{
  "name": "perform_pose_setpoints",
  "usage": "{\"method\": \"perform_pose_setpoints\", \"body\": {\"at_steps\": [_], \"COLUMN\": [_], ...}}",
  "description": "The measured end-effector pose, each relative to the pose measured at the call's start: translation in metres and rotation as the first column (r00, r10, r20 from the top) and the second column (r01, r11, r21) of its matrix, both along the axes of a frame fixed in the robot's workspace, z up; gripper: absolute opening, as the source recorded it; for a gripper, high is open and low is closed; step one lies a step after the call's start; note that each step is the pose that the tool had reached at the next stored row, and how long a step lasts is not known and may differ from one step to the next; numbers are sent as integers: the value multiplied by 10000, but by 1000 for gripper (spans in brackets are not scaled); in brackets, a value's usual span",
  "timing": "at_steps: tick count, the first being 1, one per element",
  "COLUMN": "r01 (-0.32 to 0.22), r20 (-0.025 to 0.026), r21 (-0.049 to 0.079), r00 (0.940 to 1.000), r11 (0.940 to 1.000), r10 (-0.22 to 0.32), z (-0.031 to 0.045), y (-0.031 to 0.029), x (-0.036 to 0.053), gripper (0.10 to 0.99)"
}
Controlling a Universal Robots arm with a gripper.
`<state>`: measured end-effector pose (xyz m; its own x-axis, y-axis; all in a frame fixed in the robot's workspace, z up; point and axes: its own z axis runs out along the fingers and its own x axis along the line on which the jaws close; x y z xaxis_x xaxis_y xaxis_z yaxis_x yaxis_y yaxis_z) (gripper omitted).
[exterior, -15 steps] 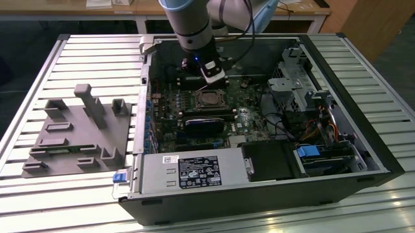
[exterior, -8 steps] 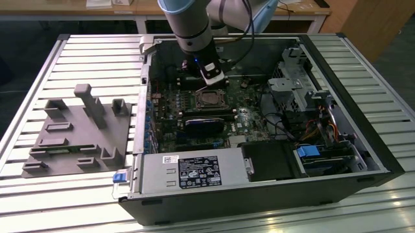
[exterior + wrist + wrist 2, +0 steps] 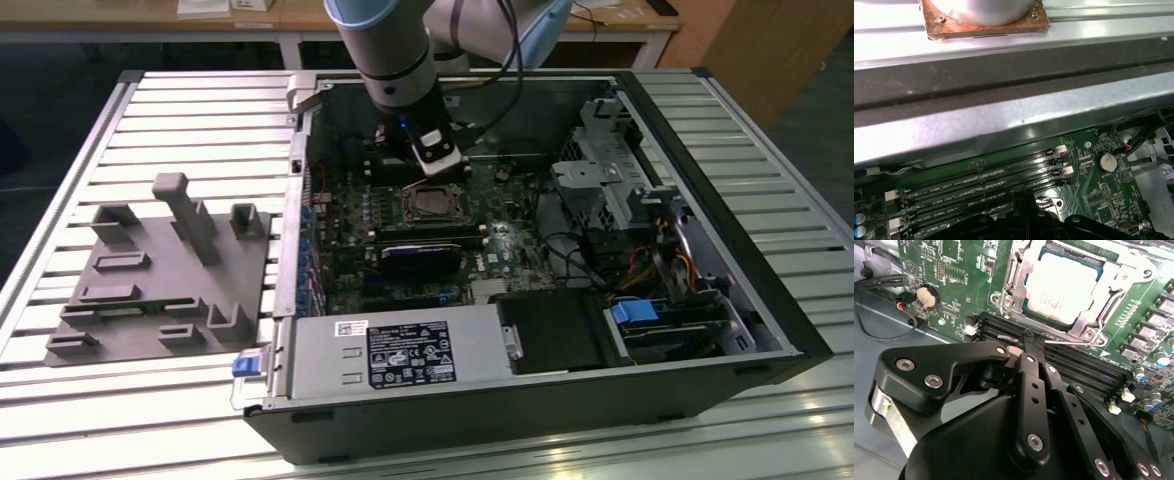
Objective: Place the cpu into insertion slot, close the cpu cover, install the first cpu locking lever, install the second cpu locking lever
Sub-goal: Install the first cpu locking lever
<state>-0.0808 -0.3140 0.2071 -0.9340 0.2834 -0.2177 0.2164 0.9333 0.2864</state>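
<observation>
A slatted metal counter is seen carrying an open computer case, with a grey moulded fixture laid beside it on the exterior view's left. The arm is lowered into the case over the green motherboard. In the second wrist view the claw is seen drawn together above the long black memory slots, just beside the insertion slot. The cpu cover is laid flat over the slot, and the cpu is seated inside its cut-out. A thin silver locking lever is crossed by the claw's tips; it is not clamped between them.
</observation>
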Motion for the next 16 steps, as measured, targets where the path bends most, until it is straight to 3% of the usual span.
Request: {"method": "perform_pose_setpoints", "body": {"at_steps": [9,16], "r01": [88,199], "r20": [7,30], "r21": [-62,-223], "r00": [10000,9998], "r11": [9999,9996], "r10": [-88,-199], "z": [-9,-32], "y": [51,68], "x": [-2,-2], "gripper": [106,106]}}
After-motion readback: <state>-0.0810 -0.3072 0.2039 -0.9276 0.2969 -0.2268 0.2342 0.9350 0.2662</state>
